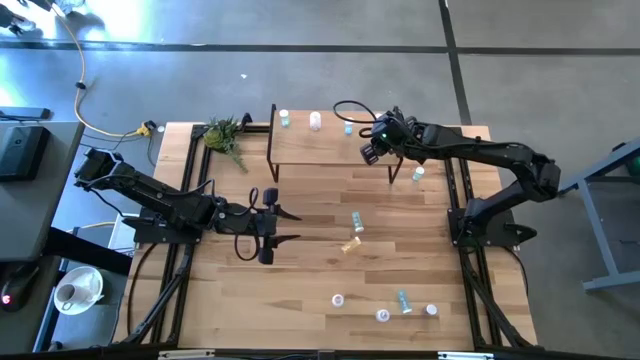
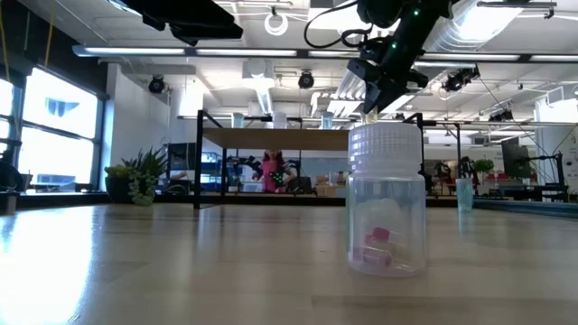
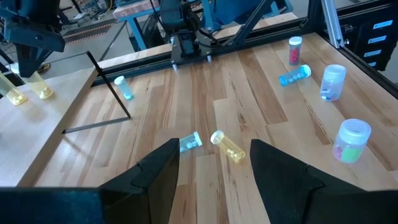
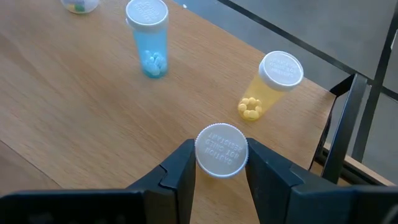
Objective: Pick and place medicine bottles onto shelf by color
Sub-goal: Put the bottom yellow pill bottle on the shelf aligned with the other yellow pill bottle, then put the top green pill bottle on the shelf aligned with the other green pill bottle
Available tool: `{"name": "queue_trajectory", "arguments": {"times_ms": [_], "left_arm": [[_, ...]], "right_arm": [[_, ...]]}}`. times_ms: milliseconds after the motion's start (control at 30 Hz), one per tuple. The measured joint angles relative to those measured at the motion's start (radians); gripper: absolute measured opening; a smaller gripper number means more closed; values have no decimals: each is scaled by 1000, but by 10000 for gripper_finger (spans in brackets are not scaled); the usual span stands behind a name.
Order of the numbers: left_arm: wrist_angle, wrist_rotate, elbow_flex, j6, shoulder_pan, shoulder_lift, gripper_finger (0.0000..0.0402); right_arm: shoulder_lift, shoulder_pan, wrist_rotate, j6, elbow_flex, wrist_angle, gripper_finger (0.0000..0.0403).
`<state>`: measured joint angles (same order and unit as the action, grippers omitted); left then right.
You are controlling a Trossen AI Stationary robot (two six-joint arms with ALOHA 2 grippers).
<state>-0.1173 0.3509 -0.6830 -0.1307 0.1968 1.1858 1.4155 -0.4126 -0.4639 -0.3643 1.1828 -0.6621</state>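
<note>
The shelf (image 1: pixel 320 150) stands at the table's far side. On it stand a teal bottle (image 1: pixel 284 118), a pinkish one (image 1: pixel 315 121), a light blue one (image 4: pixel 149 38) and a yellow one (image 4: pixel 273 84). My right gripper (image 1: pixel 368 152) hangs over the shelf's right part, shut on another yellow bottle (image 3: pixel 41 87) with a white cap. My left gripper (image 1: pixel 288 226) stands open over the table's middle left, holding nothing. Ahead of it a blue bottle (image 3: pixel 190 142) and a yellow bottle (image 3: pixel 227 146) lie on their sides. My right gripper pinches the yellow bottle between its two fingers, at the sides of its top end by the white cap (image 4: pixel 203 153). The fingers slant down from above and from the table's right. The bottle stands upright; I cannot tell whether its base touches the shelf.
Several more bottles sit near the table's front edge, among them a clear one with pink pills (image 2: pixel 386 203) and a teal one (image 1: pixel 404 301). A light blue bottle (image 1: pixel 417 173) stands by the shelf's right leg. A green plant (image 1: pixel 225 135) lies left of the shelf.
</note>
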Motion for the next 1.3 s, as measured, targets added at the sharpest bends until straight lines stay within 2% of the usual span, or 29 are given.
{"name": "queue_trajectory", "arguments": {"times_ms": [133,467,567,833,1300], "left_arm": [[0,0,0,0,0,0,185],[0,0,0,0,0,0,185],[0,0,0,0,0,0,185],[1,0,0,0,0,0,185],[22,0,0,23,0,1,185]], "right_arm": [[0,0,-4,6,0,-1,123],[0,0,-22,6,0,-2,179],[-1,0,-55,6,0,-1,181],[-8,0,-52,30,0,-1,181],[-138,42,-32,-12,0,-47,181]]}}
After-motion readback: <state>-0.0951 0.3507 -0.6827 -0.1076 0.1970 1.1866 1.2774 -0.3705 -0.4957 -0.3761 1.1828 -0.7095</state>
